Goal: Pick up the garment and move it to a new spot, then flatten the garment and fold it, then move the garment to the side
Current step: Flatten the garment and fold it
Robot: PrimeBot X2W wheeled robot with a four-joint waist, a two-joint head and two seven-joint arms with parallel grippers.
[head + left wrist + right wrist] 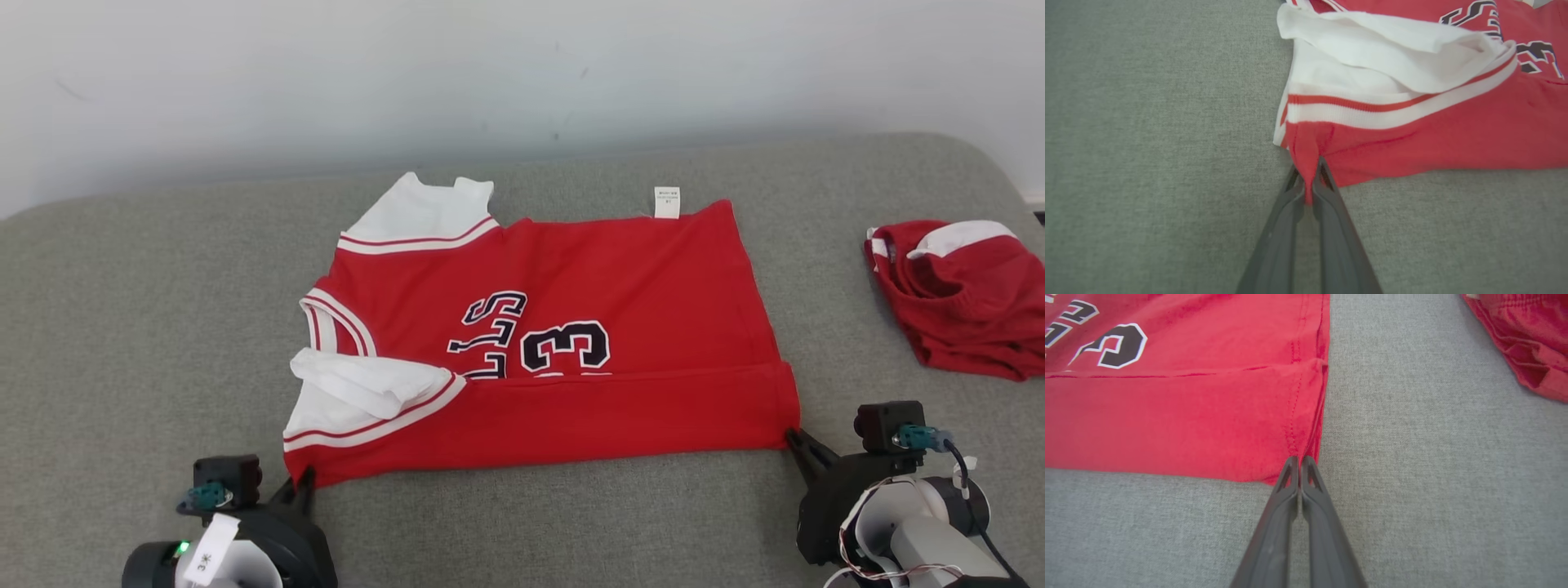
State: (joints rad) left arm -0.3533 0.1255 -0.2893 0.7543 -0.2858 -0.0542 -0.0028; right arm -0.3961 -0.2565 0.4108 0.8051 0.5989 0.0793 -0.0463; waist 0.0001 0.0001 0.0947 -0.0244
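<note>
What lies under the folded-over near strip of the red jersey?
The strip of the jersey overlaps the bottoms of the black number and lettering; their lower parts are covered. Whatever else lies beneath is hidden.

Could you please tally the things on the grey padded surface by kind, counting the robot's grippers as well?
Garments: 2 (red jersey, spread out; crumpled red garment to its right)
Grippers: 2 (left gripper and right gripper, each shut on a near corner of the red jersey)
Total: 4
</note>
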